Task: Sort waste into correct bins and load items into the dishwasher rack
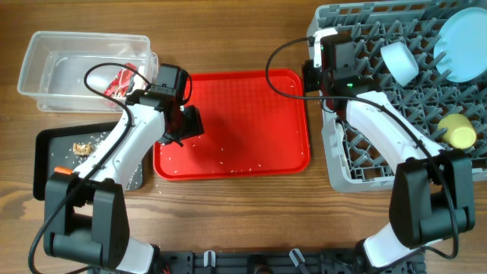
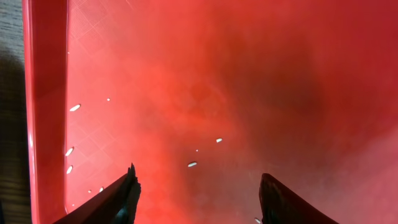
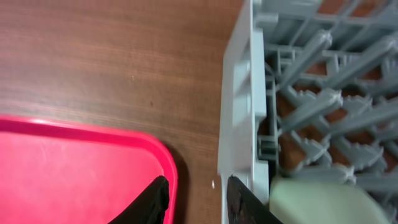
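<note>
left gripper (image 2: 196, 186) wide apart, holds nothing, over red tray (image 2: 43, 93) with rice (image 2: 191, 164) on it | right gripper (image 3: 196, 190) a bit apart, holds nothing, by rack (image 3: 239, 93) edge | wrapper (image 1: 120, 80) in tub (image 1: 53, 72) | plate (image 1: 464, 42), cup (image 1: 459, 131) in rack

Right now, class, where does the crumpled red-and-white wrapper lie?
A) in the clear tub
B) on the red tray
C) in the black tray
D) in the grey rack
A: the overhead view shows the wrapper lying inside the clear tub, within its walls.
</note>
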`<state>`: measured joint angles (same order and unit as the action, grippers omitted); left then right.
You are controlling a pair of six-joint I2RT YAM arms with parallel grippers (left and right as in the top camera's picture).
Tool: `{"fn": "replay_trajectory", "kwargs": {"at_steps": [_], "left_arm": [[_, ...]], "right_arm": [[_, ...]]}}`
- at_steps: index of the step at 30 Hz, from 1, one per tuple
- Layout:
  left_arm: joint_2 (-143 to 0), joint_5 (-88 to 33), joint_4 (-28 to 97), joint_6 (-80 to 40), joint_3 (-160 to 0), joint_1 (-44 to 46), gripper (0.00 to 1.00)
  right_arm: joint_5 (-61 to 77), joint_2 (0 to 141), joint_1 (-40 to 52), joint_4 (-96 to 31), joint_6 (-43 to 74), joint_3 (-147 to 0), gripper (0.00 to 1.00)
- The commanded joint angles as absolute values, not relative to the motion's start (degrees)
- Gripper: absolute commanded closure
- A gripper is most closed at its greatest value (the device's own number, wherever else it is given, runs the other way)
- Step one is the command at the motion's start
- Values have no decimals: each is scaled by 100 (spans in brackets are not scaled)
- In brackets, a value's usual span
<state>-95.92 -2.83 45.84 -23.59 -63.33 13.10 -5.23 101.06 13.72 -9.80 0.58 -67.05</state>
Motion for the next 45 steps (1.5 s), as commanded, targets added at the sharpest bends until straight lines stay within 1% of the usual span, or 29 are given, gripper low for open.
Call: {"fn": "replay_trajectory", "kwargs": {"at_steps": [1,7,11,13,19,31,37,45], "left_arm": [[-9644,-189,4563,-2292,-6366,1328,37],[-9644,-189,4560,-2294,-6366,1328,37],[-9644,-189,4560,-2292,-6366,1328,37],[-9644,-189,4560,-2292,-6366,1328,37],[-9644,-189,4560,-2292,-6366,1328,37],[-9644,-189,4545,-2292,-6366,1328,37],[-9644,-189,4541,-2294,-6366,1328,37],[-9644,-189,4539,-2294,-6366,1328,37]], "right_arm": [[-399,10230,1354,-733,-268,-6711,68],[-399,10488,1354,-622,-309,-6711,69],[-403,10715,1354,-517,-589,-6711,69],[-602,10796,1354,-438,-585,-6711,70],[-1076,10829,1354,-244,-565,-6711,70],[-1076,10829,1352,-156,-585,-6711,69],[-1426,10844,1350,-141,-591,-6711,70],[-1439,10844,1247,-89,-596,-6711,70]]}}
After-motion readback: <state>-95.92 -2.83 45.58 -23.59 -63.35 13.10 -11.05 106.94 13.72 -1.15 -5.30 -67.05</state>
